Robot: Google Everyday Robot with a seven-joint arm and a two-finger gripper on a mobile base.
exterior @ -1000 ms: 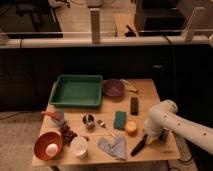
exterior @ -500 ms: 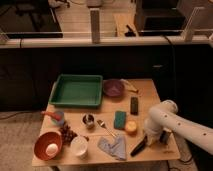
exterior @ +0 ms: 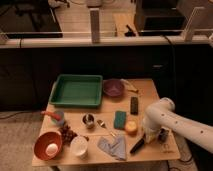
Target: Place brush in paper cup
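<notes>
We find the long slim brush with the black handle (exterior: pixel 136 146) lying slantwise on the near right of the wooden worktop (exterior: pixel 150 88), just right of the crumpled grey-blue cloth (exterior: pixel 114 147). Its upper end runs under the gripper (exterior: pixel 150 138), which hangs low over that end at the tip of the white arm. The gripper is shut at the brush.

We judge the brush light and stiff, with a smooth thin handle that may roll or pivot in a loose hold. It seems best taken on the handle close to the wider head, so the long end does not swing. The plain white paper cup (exterior: pixel 79 146) stands upright at the near edge, left of the cloth and just right of the orange bowl (exterior: pixel 39 142). It is light too and could tip if the brush leans hard on its rim.

The way to the cup passes over the cloth, which lies flat. The cluster of dark grapes (exterior: pixel 67 134), the small steel cup (exterior: pixel 89 120) and the metal spoon (exterior: pixel 103 125) sit just beyond the cup. The green sponge (exterior: pixel 120 120) and the yellow round piece (exterior: pixel 131 128) lie near the gripper's far side.
</notes>
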